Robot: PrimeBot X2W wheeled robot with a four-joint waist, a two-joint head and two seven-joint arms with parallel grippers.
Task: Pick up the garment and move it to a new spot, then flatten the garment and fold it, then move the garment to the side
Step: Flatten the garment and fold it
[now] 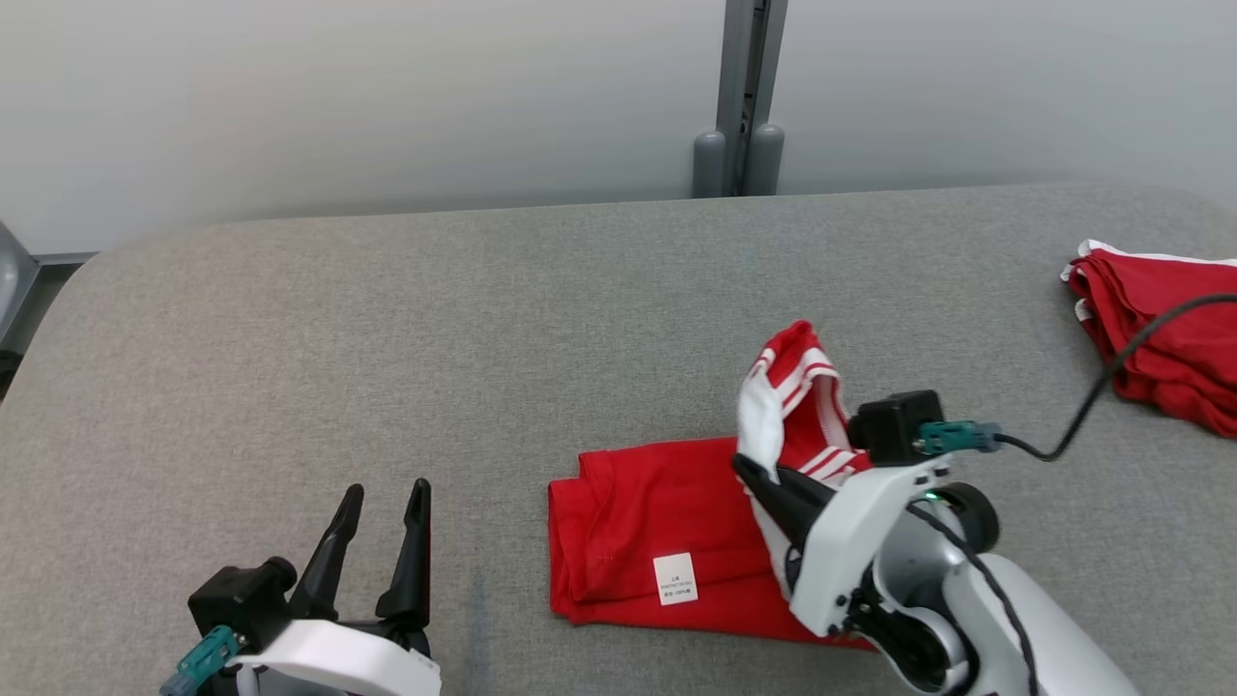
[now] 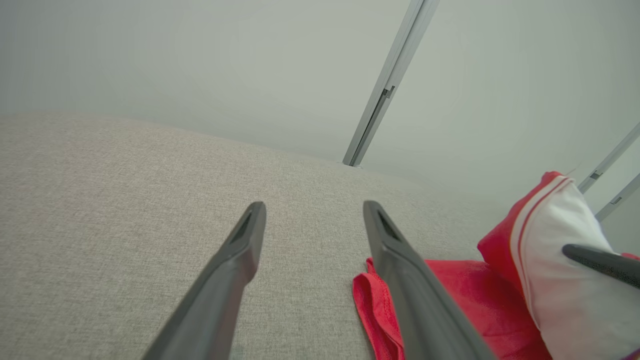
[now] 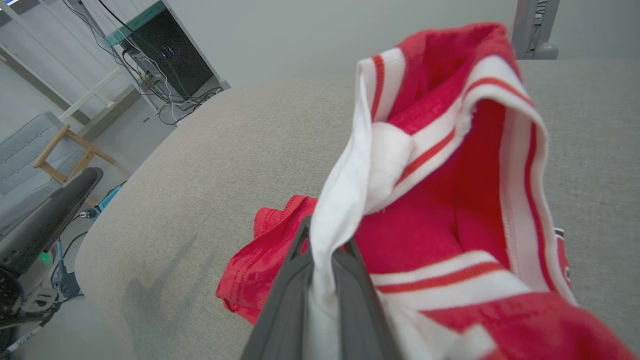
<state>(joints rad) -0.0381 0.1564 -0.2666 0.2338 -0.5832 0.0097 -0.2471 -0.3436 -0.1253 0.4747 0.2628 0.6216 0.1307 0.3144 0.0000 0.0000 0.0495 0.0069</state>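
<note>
Grey cloth-covered table (image 1: pixel 387 319), red garment (image 1: pixel 657 527) part folded, one end in my right gripper (image 1: pixel 746 469)

The garment lies on the near right part of the table, just in front of my right arm. Most of it rests flat as a red slab, with a white label (image 1: pixel 675 578) facing up near its front edge. The end with the red-and-white striped trim (image 1: pixel 797 382) is raised off the table and stands in a loose hood shape. My right gripper is pinched tight on the white edge of that trim, the cloth squeezed between the two fingers, as the right wrist view shows plainly.

I judge it a thin, light knit: soft, limp and without stiffness, so it will sag wherever I do not hold it, and its layers will slide over one another. The trim looks doubled and stitched, which makes it the best place to take hold. A pinch on the plain red body would likely lift one layer alone and spoil the fold. It is not fragile, and the table's coarse weave should drag on the lower layers enough to hold them.

My left gripper (image 1: pixel 387 488) sits at the near left, well apart from the garment, fingers spread wide with nothing between them. At the far right of the table lies a second heap of red cloth (image 1: pixel 1169 319), crossed by my arm's black cable (image 1: pixel 1111 372). Behind the table a grey post (image 1: pixel 739 97) rises against a pale wall
</note>
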